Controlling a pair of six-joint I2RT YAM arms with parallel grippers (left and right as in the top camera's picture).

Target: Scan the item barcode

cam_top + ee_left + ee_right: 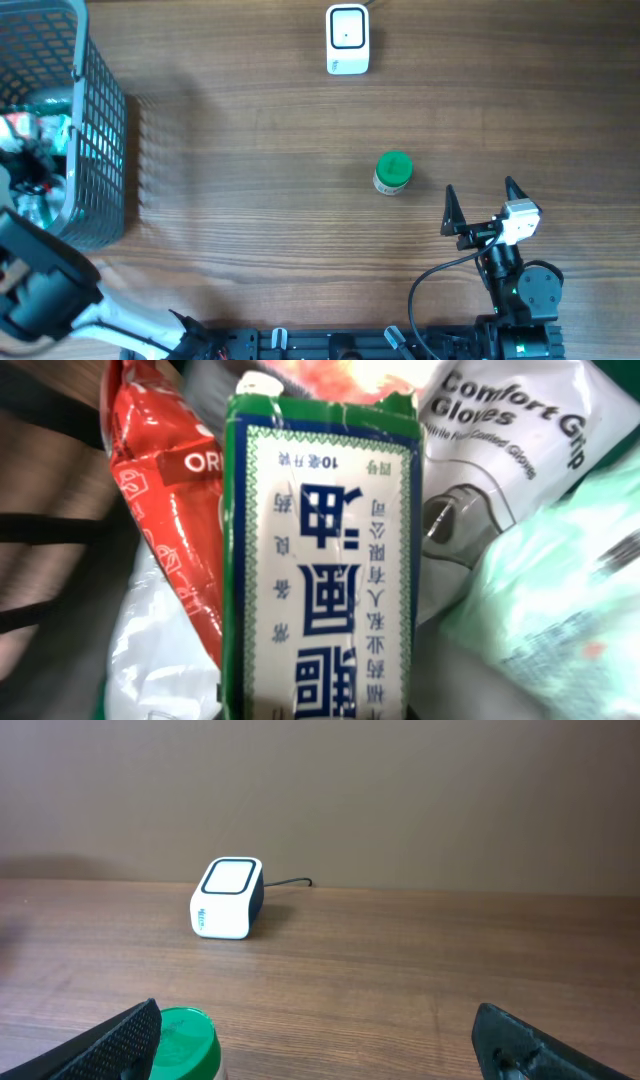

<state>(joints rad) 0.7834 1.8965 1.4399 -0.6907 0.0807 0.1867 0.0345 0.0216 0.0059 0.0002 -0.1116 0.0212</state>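
Green-and-white box (320, 560), its lower end cut off, fills the left wrist view; left pincer closed, fingers unseen, hold unclear. Right pincer (480, 190) wide open, empty.

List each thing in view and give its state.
Basket: upright, holding packets.
Green box: in there among the packets.
Left pincer: shut, down inside.
Right pincer: open, empty.
Green-lidded jar: upright, lid on.
Scanner: on table, cable attached.
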